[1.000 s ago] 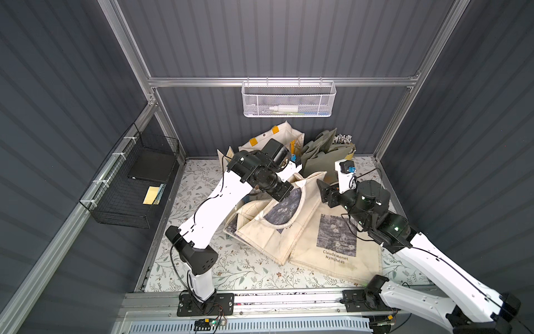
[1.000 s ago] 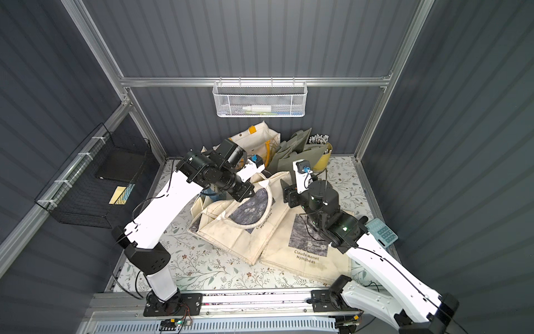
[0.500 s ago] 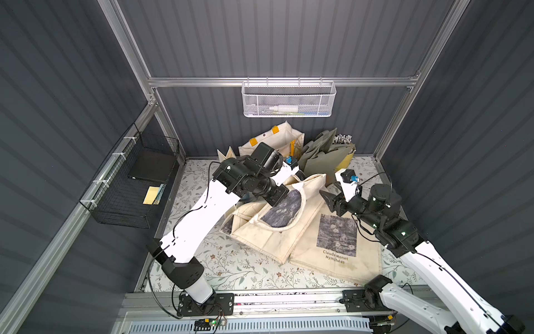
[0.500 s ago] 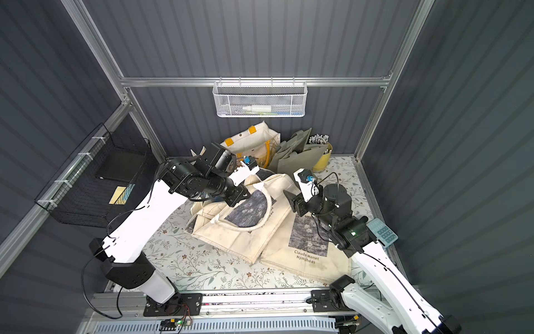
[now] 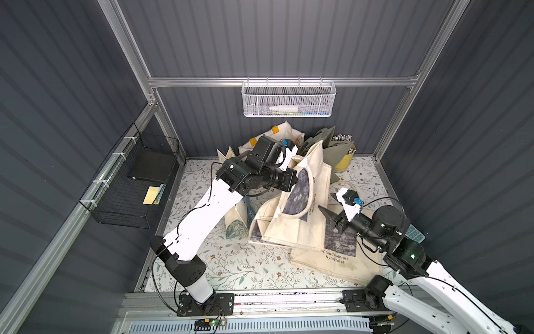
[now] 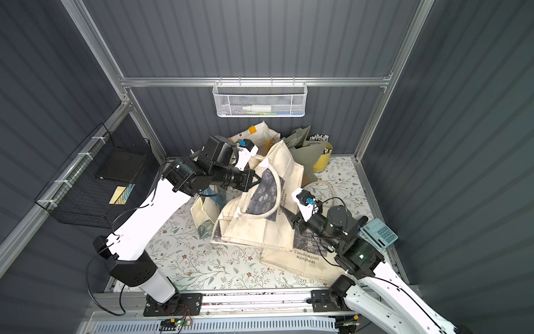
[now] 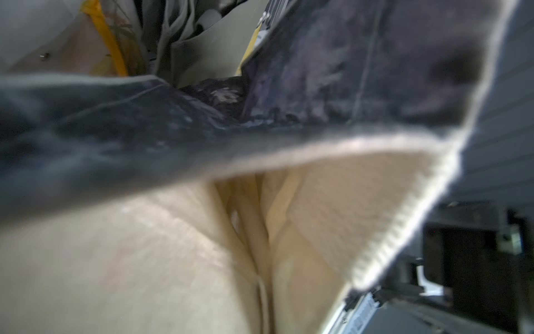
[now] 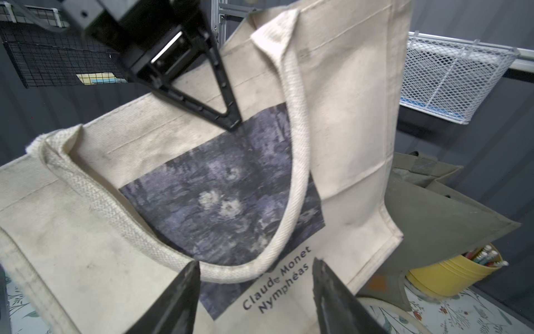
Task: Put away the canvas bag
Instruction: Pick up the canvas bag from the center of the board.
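Cream canvas bag (image 5: pixel 299 231), purple-grey floral print (image 5: pixel 297 194)

Cream canvas bag (image 5: pixel 300 231) with dark Monet print hangs tilted from its top edge, handle drooping.

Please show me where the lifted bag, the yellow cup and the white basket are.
lifted bag (image 5: pixel 297 231), in a top view, on its cream lower panel.
yellow cup (image 5: pixel 344 162), in a top view, on its side wall.
white basket (image 5: pixel 289 98), in a top view, on its front mesh wall.
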Robot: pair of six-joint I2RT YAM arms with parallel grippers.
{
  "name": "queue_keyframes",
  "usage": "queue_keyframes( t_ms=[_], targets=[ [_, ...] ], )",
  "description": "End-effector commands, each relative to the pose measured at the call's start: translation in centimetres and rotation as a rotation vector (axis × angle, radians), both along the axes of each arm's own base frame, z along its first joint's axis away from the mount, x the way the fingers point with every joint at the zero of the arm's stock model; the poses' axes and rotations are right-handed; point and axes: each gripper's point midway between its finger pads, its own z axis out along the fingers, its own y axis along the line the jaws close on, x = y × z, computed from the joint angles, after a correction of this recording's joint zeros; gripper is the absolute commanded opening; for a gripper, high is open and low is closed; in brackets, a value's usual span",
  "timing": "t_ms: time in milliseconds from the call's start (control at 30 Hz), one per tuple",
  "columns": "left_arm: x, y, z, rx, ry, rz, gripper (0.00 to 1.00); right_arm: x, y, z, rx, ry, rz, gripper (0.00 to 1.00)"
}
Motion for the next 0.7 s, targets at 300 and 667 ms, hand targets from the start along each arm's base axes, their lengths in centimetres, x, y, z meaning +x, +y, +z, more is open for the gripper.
queue_keyframes(
  t_ms=[300,667],
  targets=[
    [-3.2,-2.8,9.6,-0.39,-0.076,-0.18,0.0,-0.5,-4.1,5.4,0.048,-0.1,-0.159,0.64],
    [-2.8,-3.5,17.2,-0.576,-0.259,-0.217,0.0,-1.0,-6.6,10.8,0.033,-0.204,-0.249,0.77]
  ],
)
